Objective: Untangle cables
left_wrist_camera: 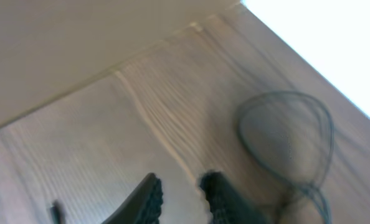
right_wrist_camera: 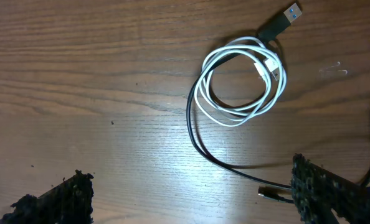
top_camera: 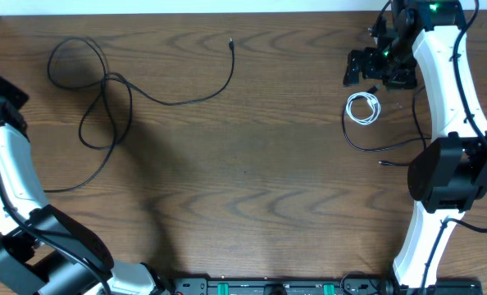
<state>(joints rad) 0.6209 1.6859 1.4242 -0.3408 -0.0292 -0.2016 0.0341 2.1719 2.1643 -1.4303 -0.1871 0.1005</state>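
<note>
Black cable (top_camera: 178,103) looped left, white coil (top_camera: 351,109) right

You had a wood-grain table (top_camera: 252,164) carrying a long black cable (top_camera: 108,76) looped at its left, and a coiled white cable (right_wrist_camera: 277,84) touching a second black cable (right_wrist_camera: 192,127) at its right.

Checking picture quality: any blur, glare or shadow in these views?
Overhead: sharp, soft shadows across the table. Left wrist: blurred, black cable smeared, top right corner blown out. Right wrist: crisp white cable, mild glare beside it.
</note>
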